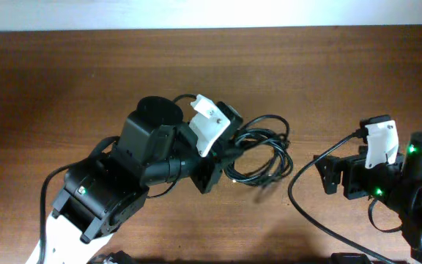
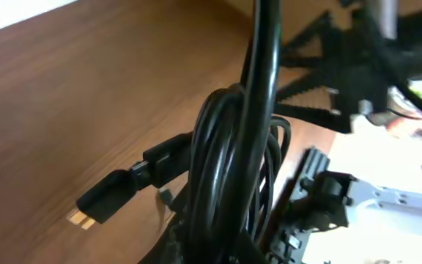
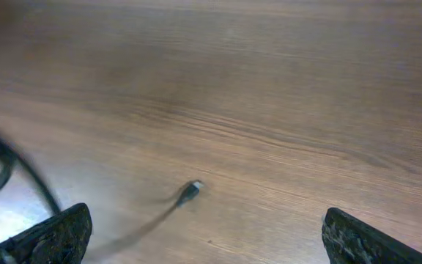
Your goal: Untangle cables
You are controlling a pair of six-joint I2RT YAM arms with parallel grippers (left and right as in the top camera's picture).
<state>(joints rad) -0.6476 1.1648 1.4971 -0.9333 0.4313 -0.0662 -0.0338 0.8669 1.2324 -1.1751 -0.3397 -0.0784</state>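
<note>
A bundle of thin black cables (image 1: 264,150) hangs looped well above the wooden table (image 1: 86,81) in the middle. My left gripper (image 1: 224,155) is at the bundle's left edge and appears shut on it. In the left wrist view the cables (image 2: 229,169) fill the frame close up and run down between the jaws. A black plug end (image 2: 112,196) hangs well above the wood. My right gripper (image 1: 328,174) is open and empty, to the right of the bundle. In the right wrist view its fingers (image 3: 204,238) are wide apart over a blurred small metal-tipped plug (image 3: 190,191).
A thicker black wire (image 1: 293,192) loops from my right gripper's white-topped base across the table in front of it. The left arm's bulky body (image 1: 101,191) covers the lower left. The table's far edge (image 1: 211,29) runs along the top.
</note>
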